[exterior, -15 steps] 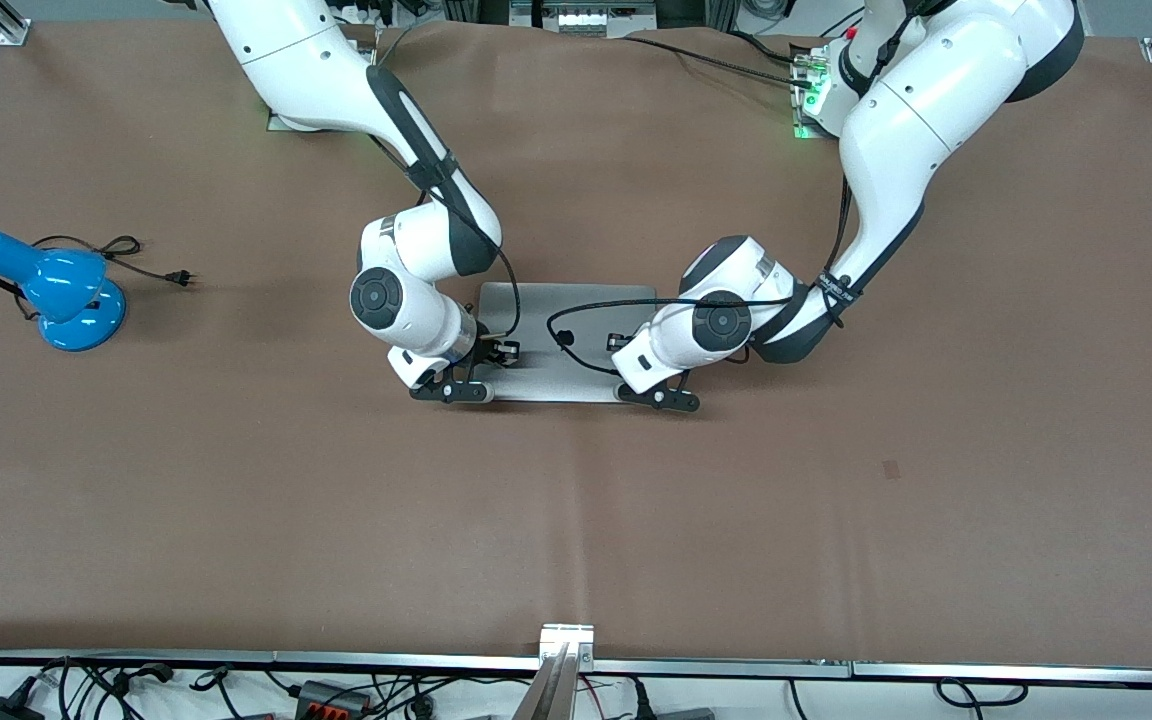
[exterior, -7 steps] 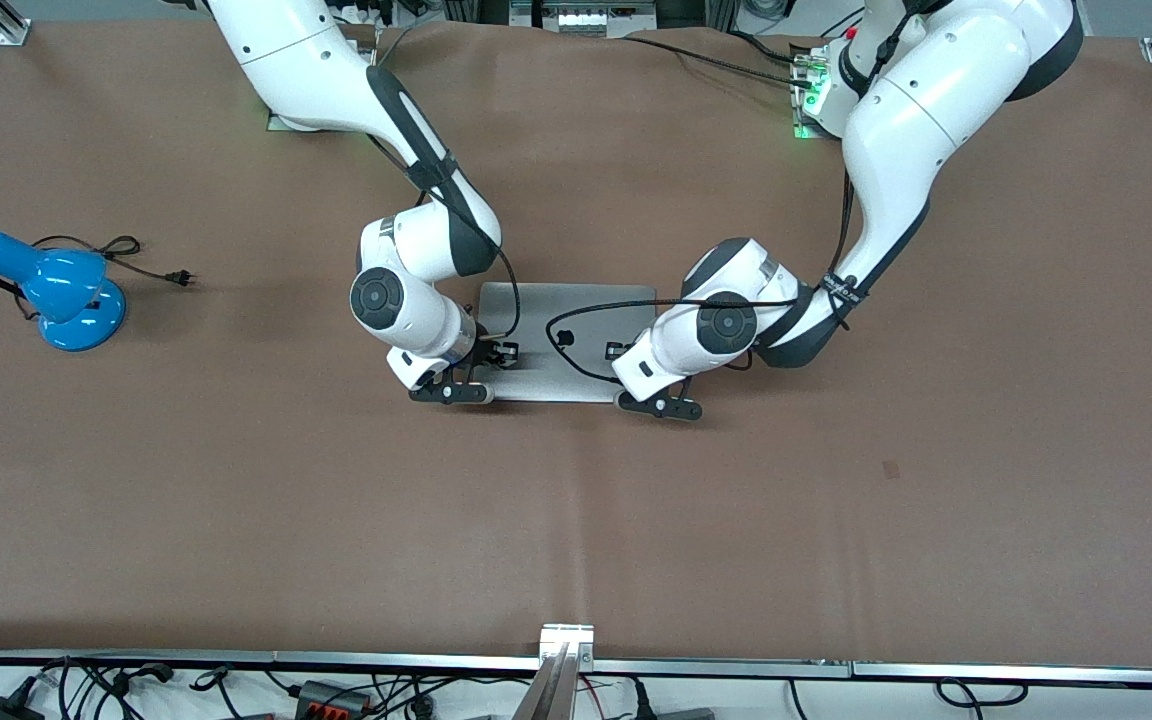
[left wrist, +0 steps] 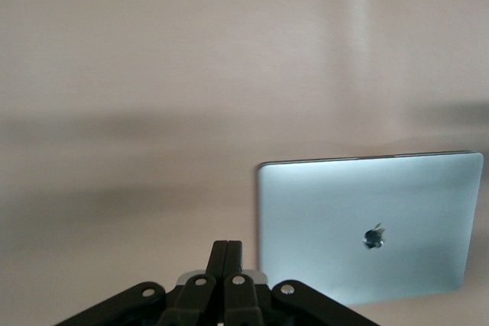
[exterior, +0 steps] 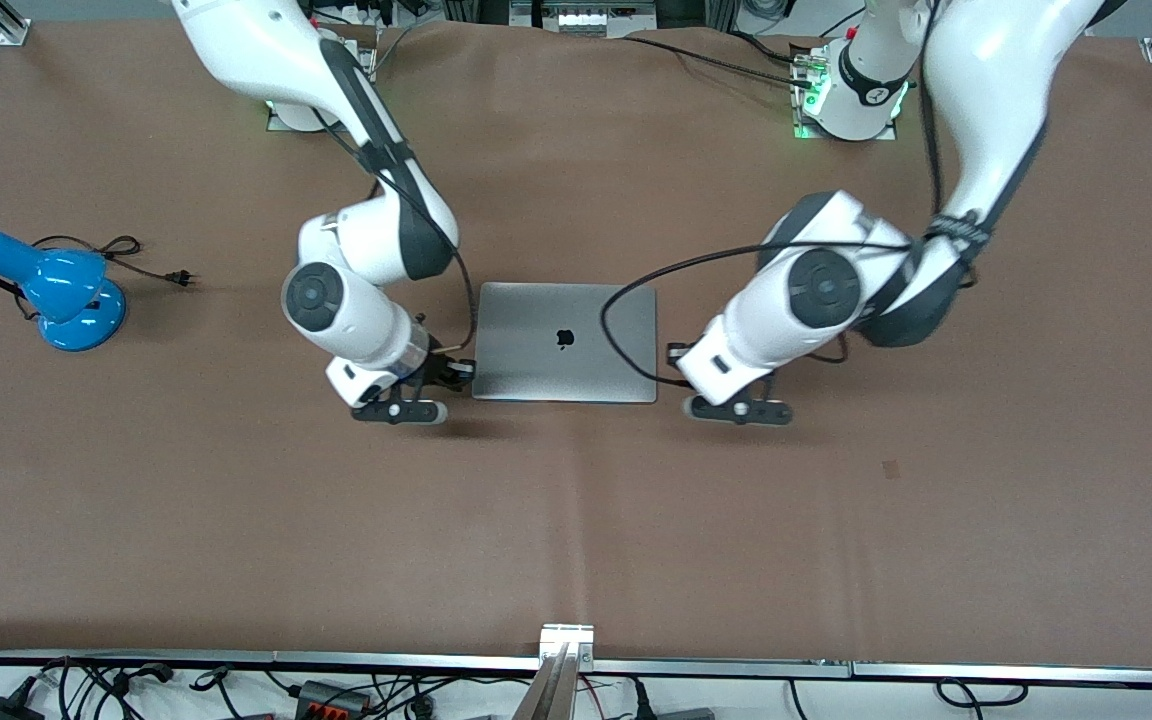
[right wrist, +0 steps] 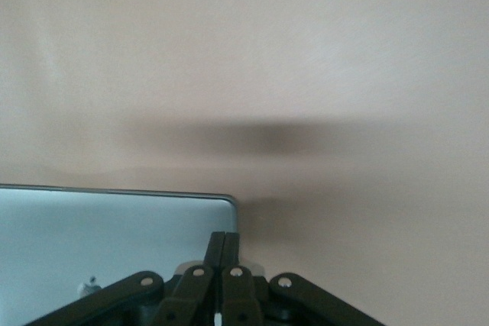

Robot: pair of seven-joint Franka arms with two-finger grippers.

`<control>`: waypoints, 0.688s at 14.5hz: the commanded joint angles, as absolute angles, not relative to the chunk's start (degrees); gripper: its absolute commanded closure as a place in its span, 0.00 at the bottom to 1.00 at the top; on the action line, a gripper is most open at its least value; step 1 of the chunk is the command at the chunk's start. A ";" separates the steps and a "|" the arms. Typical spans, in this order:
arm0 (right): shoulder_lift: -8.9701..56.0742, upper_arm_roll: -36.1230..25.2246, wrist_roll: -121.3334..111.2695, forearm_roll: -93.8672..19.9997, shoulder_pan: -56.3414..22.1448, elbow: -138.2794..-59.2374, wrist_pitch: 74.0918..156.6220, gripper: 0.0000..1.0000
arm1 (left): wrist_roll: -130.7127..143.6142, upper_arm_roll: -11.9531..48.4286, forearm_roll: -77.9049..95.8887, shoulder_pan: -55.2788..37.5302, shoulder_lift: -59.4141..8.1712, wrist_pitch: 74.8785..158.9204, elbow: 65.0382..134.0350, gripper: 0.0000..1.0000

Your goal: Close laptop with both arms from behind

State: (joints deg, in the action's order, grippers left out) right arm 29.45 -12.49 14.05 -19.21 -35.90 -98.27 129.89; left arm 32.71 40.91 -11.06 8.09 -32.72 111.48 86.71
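Observation:
The grey laptop (exterior: pixel 564 342) lies closed and flat on the brown cloth, with the dark apple logo on its lid facing up. My right gripper (exterior: pixel 401 411) is shut and empty. It hangs over the cloth just off the laptop's corner toward the right arm's end. My left gripper (exterior: pixel 739 410) is shut and empty, over the cloth off the laptop's corner toward the left arm's end. The left wrist view shows the lid (left wrist: pixel 367 227) beside the closed fingers of the left gripper (left wrist: pixel 227 246). The right wrist view shows the lid (right wrist: pixel 114 234) beside the closed fingers of the right gripper (right wrist: pixel 223 236).
A blue desk lamp (exterior: pixel 51 290) with a black cord (exterior: pixel 136 255) lies toward the right arm's end of the table. A black cable (exterior: pixel 621 330) from the left arm loops over the laptop's lid. Brown cloth (exterior: pixel 576 520) covers the table.
Both grippers have come off the laptop's lid and swung outward, each toward its own end of the table, and the arms have risen. The closed laptop has stayed in place.

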 commanded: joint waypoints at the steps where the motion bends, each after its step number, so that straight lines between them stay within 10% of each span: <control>1: 23.31 -14.14 14.06 -13.20 -35.95 -99.49 123.25 1.00 | 33.31 49.62 -9.32 18.77 -28.48 104.79 85.80 1.00; 4: 19.26 -16.34 13.80 -9.33 -35.86 -97.31 114.91 1.00 | 33.14 55.19 -9.05 24.52 -28.65 94.42 79.12 1.00; 5: 18.99 -17.48 13.62 -8.45 -35.77 -94.77 110.61 0.81 | 33.22 55.20 -9.05 24.61 -28.65 92.22 77.62 1.00; 6: 19.07 -18.36 13.97 -8.44 -35.60 -91.35 105.87 0.29 | 33.14 55.28 -9.05 24.61 -28.65 90.20 77.00 1.00; 7: 19.07 -19.50 13.89 -8.35 -35.51 -88.97 102.86 0.00 | 33.05 55.46 -8.97 24.61 -28.65 89.13 75.86 1.00; 10: 19.07 -22.40 13.71 -8.44 -35.60 -84.47 99.50 0.00 | 30.78 54.41 -5.91 24.35 -25.86 86.93 73.65 1.00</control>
